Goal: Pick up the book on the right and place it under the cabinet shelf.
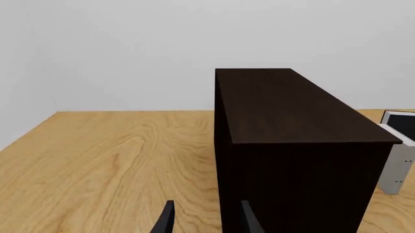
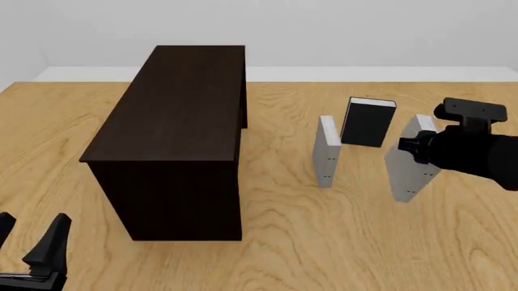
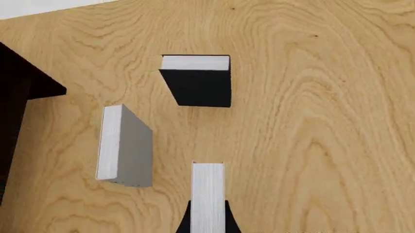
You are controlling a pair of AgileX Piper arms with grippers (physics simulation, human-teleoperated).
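The book on the right is a thin pale grey-white hardback standing upright, right of the other two books. My right gripper straddles its top edge, and the fingers press both covers of the book. In the front view the right arm covers part of it. The dark brown cabinet stands left of centre and also shows in the left wrist view. My left gripper is open and empty near the table's front left; its fingers point at the cabinet's end.
A second grey book stands upright between the cabinet and the held book. A black book with white page edges stands behind them. Both show in the right wrist view, the grey one and the black one.
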